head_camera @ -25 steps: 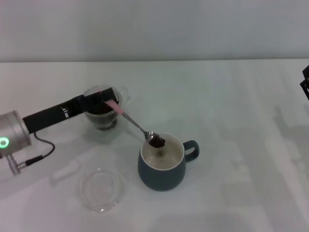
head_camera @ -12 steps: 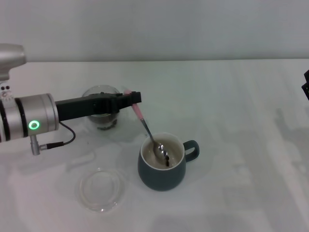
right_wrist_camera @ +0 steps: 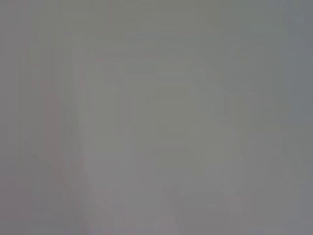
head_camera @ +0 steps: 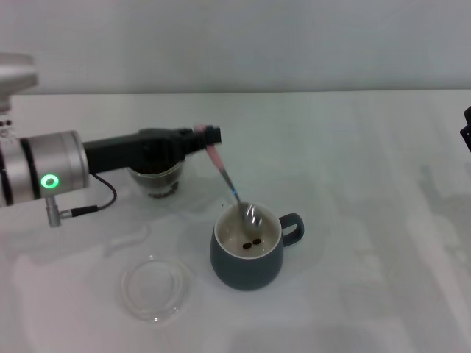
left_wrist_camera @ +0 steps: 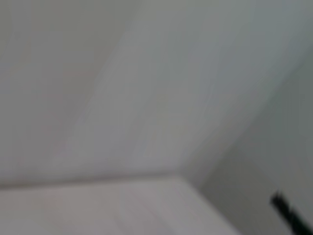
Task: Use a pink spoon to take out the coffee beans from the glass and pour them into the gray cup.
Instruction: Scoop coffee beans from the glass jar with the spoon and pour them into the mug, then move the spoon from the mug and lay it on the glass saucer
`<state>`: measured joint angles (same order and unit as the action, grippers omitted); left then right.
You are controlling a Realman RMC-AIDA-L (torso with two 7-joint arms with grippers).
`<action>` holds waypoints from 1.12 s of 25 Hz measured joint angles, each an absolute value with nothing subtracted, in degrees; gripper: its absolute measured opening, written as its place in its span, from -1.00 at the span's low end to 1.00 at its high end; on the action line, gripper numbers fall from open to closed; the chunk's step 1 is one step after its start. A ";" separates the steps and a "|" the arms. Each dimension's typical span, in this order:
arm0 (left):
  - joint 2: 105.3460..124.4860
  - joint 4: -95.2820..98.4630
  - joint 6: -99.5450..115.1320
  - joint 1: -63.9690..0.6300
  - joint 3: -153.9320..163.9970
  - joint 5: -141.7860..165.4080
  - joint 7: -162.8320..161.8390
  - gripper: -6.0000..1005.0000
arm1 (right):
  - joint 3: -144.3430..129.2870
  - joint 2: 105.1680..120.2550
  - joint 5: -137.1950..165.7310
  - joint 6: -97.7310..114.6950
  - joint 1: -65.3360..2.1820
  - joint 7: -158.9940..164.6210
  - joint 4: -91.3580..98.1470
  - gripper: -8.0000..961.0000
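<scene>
In the head view my left gripper is shut on the pale pink handle of the pink spoon. The spoon slants down and its silver bowl sits empty over the rim of the gray cup. Two coffee beans lie on the cup's cream-white bottom. The glass, with more dark beans in it, stands behind my left arm, partly hidden by it. My right gripper is parked at the far right edge. Neither wrist view shows any of the task's things.
A flat clear round dish lies on the white table in front of the glass, to the left of the gray cup. The cup's loop handle points right.
The spoon carried a heap of beans over the gray cup, then tipped steeper. The beans dropped into the cup and the spoon bowl is now empty. The left arm rotated and rose slightly.
</scene>
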<state>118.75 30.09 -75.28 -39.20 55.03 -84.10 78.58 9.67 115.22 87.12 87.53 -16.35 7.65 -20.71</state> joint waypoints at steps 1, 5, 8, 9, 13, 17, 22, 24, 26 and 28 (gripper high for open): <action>118.59 30.18 -75.85 -38.38 54.94 -86.26 78.57 -0.63 | 9.67 115.22 87.16 87.53 -16.35 7.64 -20.71 0.82; 117.72 31.31 -78.96 -33.44 54.77 -96.00 78.18 -0.63 | 9.67 115.22 87.43 87.54 -16.48 7.64 -20.84 0.82; 116.80 31.84 -80.48 -29.58 54.75 -100.78 76.40 -0.63 | 9.67 115.22 87.45 87.54 -16.75 7.64 -20.86 0.82; 116.45 31.81 -80.89 -28.58 54.61 -101.53 75.87 -0.63 | 9.67 115.22 87.46 87.54 -16.88 7.64 -20.87 0.82; 115.31 29.84 -85.18 -23.09 50.47 -103.23 74.88 -0.63 | 9.67 115.23 87.45 87.54 -17.46 7.64 -20.77 0.82; 114.59 29.26 -88.29 -16.41 48.31 -102.94 74.75 -0.62 | 10.01 115.22 87.45 87.54 -17.91 7.64 -20.33 0.81; 113.21 28.86 -88.33 -9.91 48.32 -102.20 75.08 -0.62 | 10.27 115.22 87.44 87.94 -18.52 7.64 -19.48 0.81; 113.18 28.73 -86.44 -8.95 48.33 -101.46 75.37 -0.62 | 10.28 115.23 87.45 88.00 -18.84 7.64 -19.09 0.82; 113.17 28.04 -84.52 -8.99 48.34 -99.92 75.93 -0.62 | 10.29 115.22 87.45 88.01 -19.10 7.64 -18.72 0.82; 113.16 26.97 -83.70 -9.57 48.32 -99.24 77.10 -0.62 | 10.26 115.23 87.45 88.01 -19.47 7.64 -18.56 0.82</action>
<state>113.16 26.97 -83.70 -9.57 48.32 -99.24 77.10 10.26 115.23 87.45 88.01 -19.47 7.64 -18.56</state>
